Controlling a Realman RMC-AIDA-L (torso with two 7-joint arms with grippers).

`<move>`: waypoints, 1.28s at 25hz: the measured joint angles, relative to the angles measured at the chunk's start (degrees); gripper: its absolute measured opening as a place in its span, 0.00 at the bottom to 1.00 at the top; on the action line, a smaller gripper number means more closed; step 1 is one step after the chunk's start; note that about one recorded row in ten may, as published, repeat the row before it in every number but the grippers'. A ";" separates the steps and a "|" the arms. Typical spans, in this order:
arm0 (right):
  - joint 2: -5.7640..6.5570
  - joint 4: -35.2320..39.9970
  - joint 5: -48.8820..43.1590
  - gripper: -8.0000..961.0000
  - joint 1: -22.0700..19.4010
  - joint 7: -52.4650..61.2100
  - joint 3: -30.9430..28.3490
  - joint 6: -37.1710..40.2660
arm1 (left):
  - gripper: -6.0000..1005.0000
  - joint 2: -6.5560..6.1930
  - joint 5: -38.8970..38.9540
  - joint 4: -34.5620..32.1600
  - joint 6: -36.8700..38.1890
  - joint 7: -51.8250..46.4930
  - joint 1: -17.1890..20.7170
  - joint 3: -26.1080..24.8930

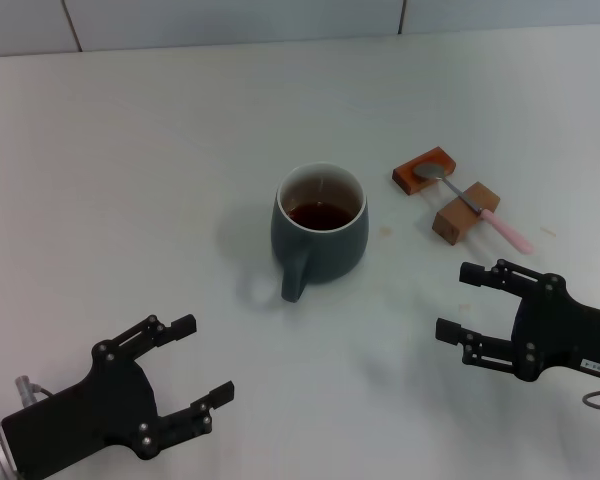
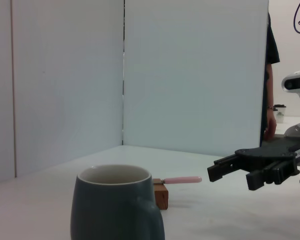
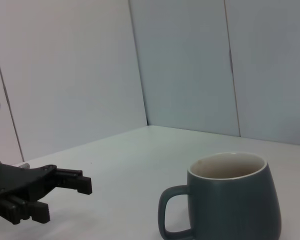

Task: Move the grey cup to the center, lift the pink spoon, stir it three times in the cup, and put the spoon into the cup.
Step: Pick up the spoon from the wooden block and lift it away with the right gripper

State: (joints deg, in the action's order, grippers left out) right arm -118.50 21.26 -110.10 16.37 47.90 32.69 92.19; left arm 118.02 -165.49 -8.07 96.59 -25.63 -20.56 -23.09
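The grey cup (image 1: 320, 226) stands upright at the middle of the white table with dark liquid inside and its handle towards me. It also shows in the left wrist view (image 2: 116, 205) and the right wrist view (image 3: 232, 198). The pink spoon (image 1: 475, 206) lies across two brown wooden blocks to the right of the cup, bowl on the far block, pink handle (image 2: 182, 179) pointing near-right. My left gripper (image 1: 202, 362) is open and empty at the near left. My right gripper (image 1: 470, 300) is open and empty at the near right, just short of the spoon handle.
Two brown wooden blocks (image 1: 424, 170) (image 1: 464, 212) hold the spoon off the table. White panels wall the back and sides. A person (image 2: 271, 85) stands beyond the right panel.
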 joint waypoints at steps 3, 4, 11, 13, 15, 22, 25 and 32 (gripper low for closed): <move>0.01 0.00 0.00 0.82 -0.02 0.00 0.00 0.08 | 0.74 0.01 -0.01 -0.10 -0.55 0.06 -0.07 0.02; 0.02 0.00 0.00 0.82 -0.02 0.00 0.00 0.10 | 0.75 0.01 -0.01 -0.10 -0.55 0.06 -0.07 0.02; -0.03 0.00 -0.02 0.82 -0.03 0.00 0.00 0.31 | 0.81 0.11 -0.01 -0.18 -1.46 1.03 -0.29 0.06; -0.04 0.00 -0.01 0.82 -0.03 0.00 0.00 0.35 | 0.81 0.13 -0.01 -0.19 -1.77 1.10 -0.36 0.06; -0.06 0.00 -0.01 0.82 -0.03 0.00 0.00 0.41 | 0.81 0.13 -0.01 -0.19 -1.82 1.11 -0.36 0.06; -0.13 0.00 -0.01 0.82 0.09 1.95 -1.52 3.90 | 0.81 0.11 -0.01 -0.19 -1.93 1.12 -0.37 0.06; 0.01 -0.23 0.01 0.82 -0.08 8.76 -8.09 12.43 | 0.81 0.10 0.02 -0.21 -2.15 1.12 -0.44 -0.19; 1.12 -6.73 0.08 0.82 -2.58 34.60 -30.35 24.17 | 0.81 0.10 0.29 -0.29 -2.30 1.12 -0.39 -0.30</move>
State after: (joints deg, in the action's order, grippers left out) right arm -117.39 14.54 -110.03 13.79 82.50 2.34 116.36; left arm 118.12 -165.20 -8.37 94.29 -24.52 -20.95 -23.38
